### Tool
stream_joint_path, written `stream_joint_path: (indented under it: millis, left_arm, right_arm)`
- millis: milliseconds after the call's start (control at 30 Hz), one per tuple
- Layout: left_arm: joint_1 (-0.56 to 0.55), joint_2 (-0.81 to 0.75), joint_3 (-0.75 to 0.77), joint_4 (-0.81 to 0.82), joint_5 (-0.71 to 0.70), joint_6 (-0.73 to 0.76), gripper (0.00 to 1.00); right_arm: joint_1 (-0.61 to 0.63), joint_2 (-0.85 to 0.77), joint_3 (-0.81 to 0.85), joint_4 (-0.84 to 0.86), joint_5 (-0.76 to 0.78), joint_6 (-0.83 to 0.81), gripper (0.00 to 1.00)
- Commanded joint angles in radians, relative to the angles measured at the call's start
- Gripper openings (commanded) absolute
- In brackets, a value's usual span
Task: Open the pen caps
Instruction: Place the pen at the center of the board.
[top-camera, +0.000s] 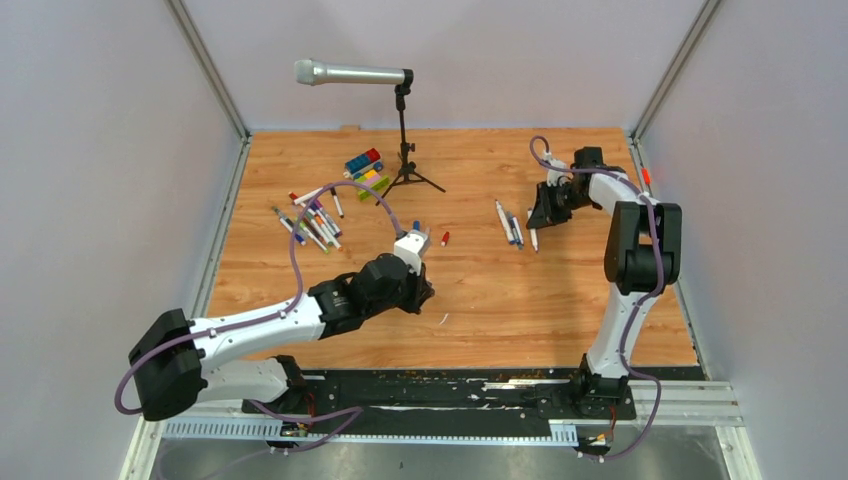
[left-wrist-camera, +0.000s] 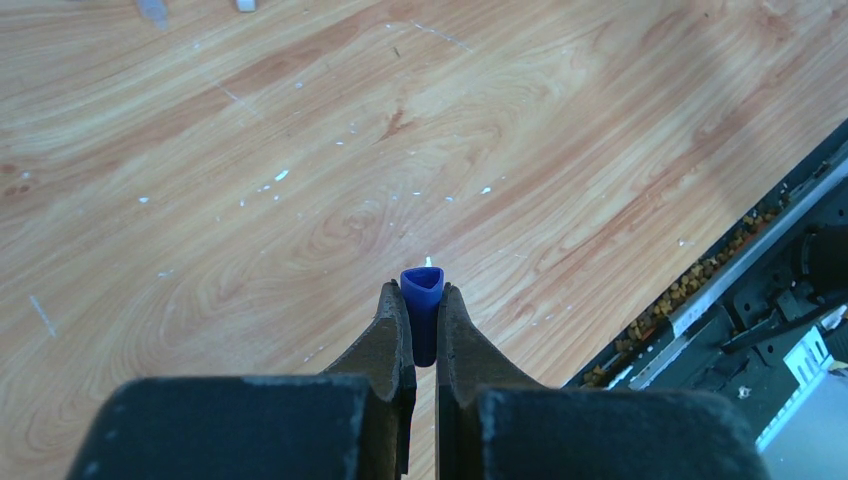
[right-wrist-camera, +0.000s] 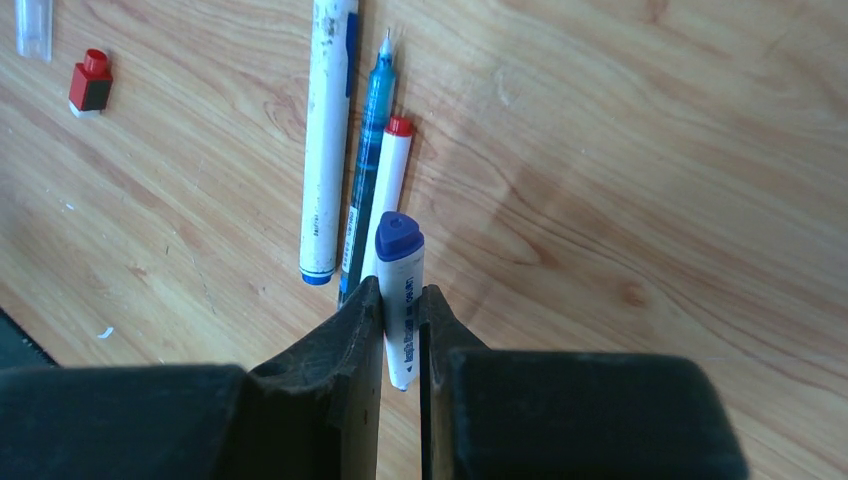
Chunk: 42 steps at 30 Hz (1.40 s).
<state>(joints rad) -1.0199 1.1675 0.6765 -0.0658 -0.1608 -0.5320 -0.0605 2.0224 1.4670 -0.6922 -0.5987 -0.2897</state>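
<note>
The whole table (top-camera: 560, 300) is taken in from above and behind the arm bases, looking down and forward. Bare wood and the front rail (left-wrist-camera: 770, 290) are seen close up past the left gripper (left-wrist-camera: 421, 300). The pens (right-wrist-camera: 325, 140) are viewed low and near past the right gripper (right-wrist-camera: 401, 300), and are shared with the top view.

Microphone (top-camera: 350, 73) on stand (top-camera: 404, 140) — blocks (top-camera: 364, 168), seemingly.
</note>
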Motion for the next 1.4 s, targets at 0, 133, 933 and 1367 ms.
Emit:
stream_joint_path:
  millis: [0,133,933,1367]
  left_arm:
    - [0.008,-0.038,-0.005,-0.008,-0.042,0.023,0.00]
    - [0.011,-0.041,0.000,-0.013,-0.038,0.023,0.00]
    - [0.107,0.096,0.098,0.103,0.112,-0.087,0.19]
    - [0.107,0.658,0.696,-0.389,0.006,0.052,0.19]
  right_arm:
    - [0.002,0.033,0.054,-0.052,-0.050,0.017,0.15]
    - [0.002,0.054,0.069,-0.058,-0.021,0.027,0.23]
    - [-0.040,-0.551,-0.300,-0.003,-0.343,-0.062,0.35]
    - [-0.100,-0.838,-0.606,0.308,-0.397,0.006,0.55]
